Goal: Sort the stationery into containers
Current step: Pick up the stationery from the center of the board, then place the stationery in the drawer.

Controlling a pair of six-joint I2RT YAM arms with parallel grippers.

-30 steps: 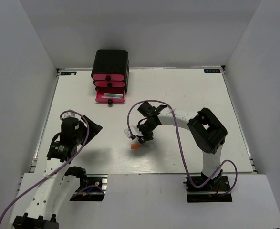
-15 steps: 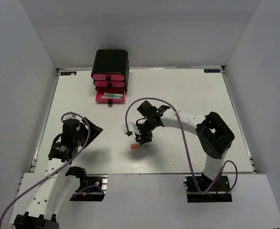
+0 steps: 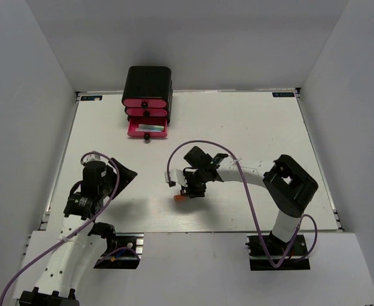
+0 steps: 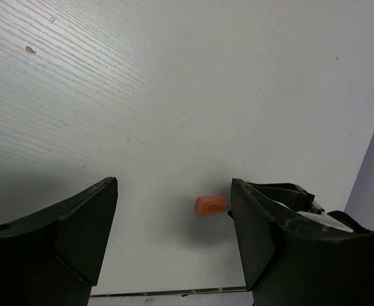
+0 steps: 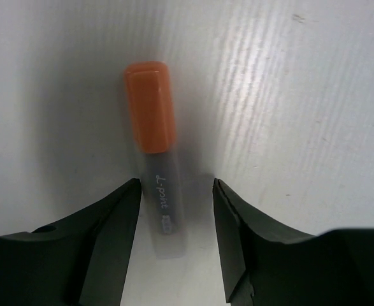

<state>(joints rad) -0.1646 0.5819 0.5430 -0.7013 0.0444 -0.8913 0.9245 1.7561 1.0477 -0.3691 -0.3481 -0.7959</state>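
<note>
**Right fingers straddle an orange-capped capsule near the tabletop's near edge**

The orange-capped capsule (image 5: 158,162) lies flat on the white tabletop (image 3: 250,127), close to the near edge and about midway between the left and right edges. Its cap is opaque orange and its body is translucent grey. White lettering runs along the body and reads roughly "L-pont". A smaller block of print below it is too blurred to read.

The right gripper (image 5: 176,183) is down over the capsule with its fingers parted, one on each side of the grey body. A strip of bare surface shows beside the right-hand finger, so the fingers are not clamped on it.

The left gripper (image 4: 172,185) is near the left edge with its fingers spread wide and nothing between them. Its camera shows the orange cap on the tabletop beyond.

The black box (image 3: 147,81) stands at the far edge, toward the far-left corner. Its upper two drawers (image 3: 147,106) are pushed in and the bottom drawer (image 3: 147,132) is pulled out. Something small and pale lies in the bottom drawer, too small to identify.

Two dark labels (image 3: 283,94) sit at the far corners, their writing illegible.
</note>
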